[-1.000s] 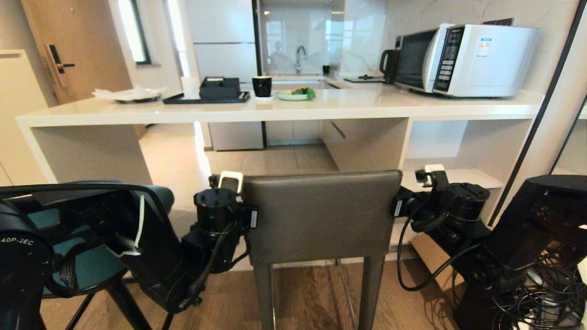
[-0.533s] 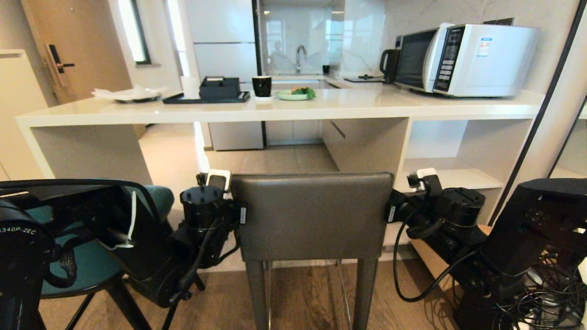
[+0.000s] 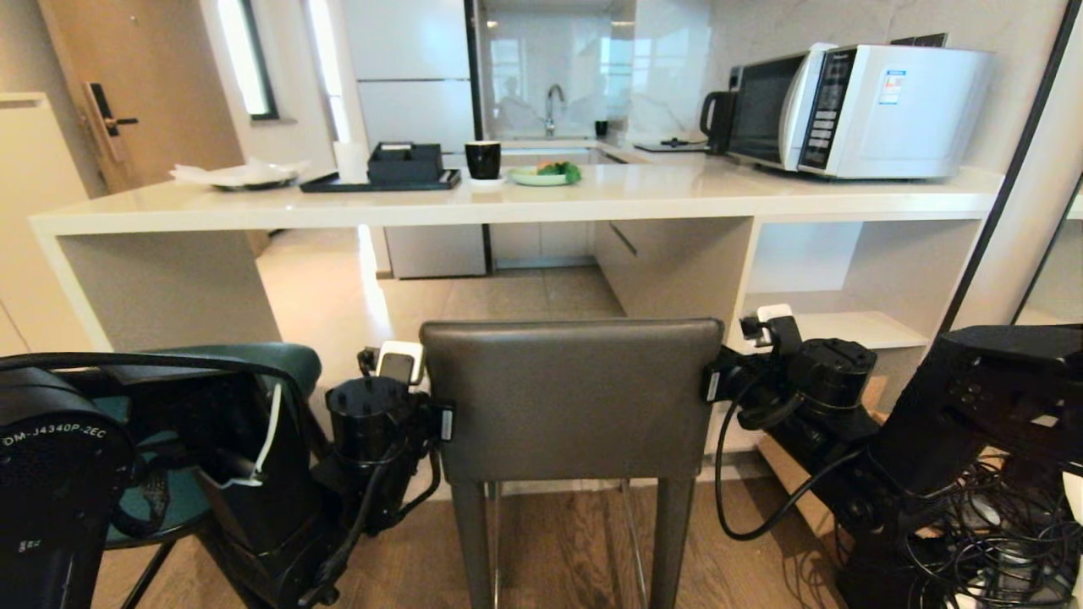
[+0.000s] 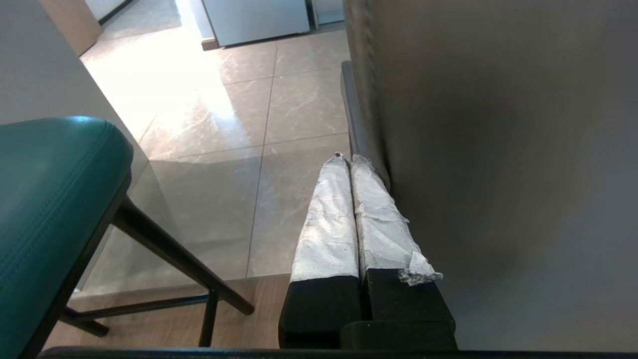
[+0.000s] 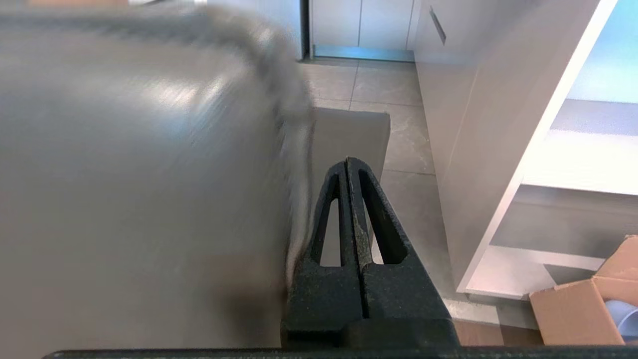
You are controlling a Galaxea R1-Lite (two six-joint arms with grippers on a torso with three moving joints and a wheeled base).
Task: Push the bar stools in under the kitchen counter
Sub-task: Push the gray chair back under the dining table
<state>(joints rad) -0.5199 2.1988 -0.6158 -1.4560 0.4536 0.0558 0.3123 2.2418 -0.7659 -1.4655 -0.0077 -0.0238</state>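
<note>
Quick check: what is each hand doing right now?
Left hand: closed, empty, beside the grey leather square-backed stool.
Right hand: closed, empty, at its other side.

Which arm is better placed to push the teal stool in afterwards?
Probably left: the left hand is between the grey stool and the teal stool; the right hand is beyond the grey one.

One stool [image 3: 572, 397] stands before the surface [image 3: 508, 207], between the left pincer [image 4: 349, 162] and right pincer [image 5: 347, 167]. The other stool [image 3: 279, 359] stands left. A microwave [image 3: 854, 110] sits on the surface's right end.
</note>
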